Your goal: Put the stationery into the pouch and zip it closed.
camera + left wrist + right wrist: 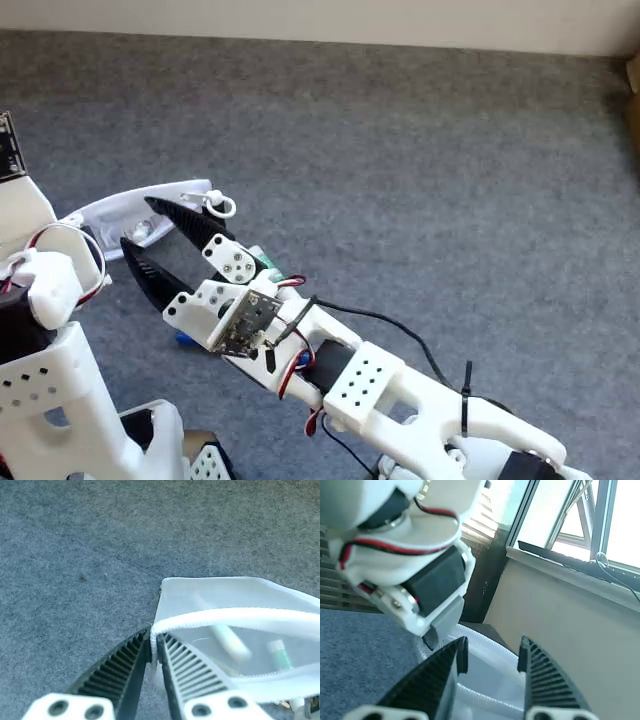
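Pinching pouch rim: left gripper; right gripper agape, partly hiding pouch.

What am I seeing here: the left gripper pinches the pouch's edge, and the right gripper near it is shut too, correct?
Not quite. The right gripper is open, its jaws spread apart near the pouch; the right wrist view shows this. The left gripper does pinch the pouch's edge.
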Controlling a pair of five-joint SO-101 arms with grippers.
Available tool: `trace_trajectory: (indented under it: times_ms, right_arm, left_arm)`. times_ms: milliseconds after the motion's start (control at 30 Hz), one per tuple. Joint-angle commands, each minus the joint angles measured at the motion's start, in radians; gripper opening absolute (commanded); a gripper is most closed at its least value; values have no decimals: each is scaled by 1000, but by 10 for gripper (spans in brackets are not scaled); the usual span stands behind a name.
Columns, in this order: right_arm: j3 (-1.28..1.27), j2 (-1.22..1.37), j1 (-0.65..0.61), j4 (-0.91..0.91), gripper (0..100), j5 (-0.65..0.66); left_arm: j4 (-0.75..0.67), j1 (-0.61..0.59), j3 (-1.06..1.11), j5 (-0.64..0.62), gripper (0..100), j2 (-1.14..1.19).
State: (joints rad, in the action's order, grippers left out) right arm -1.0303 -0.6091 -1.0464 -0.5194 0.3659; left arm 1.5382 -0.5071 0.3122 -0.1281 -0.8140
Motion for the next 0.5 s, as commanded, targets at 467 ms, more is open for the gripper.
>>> trace_trajectory:
  times_ms: [467]
  right_arm:
    - [12, -243, -16, 338, 163, -43]
  left_arm:
    - [-17, -10, 7, 11, 7, -10]
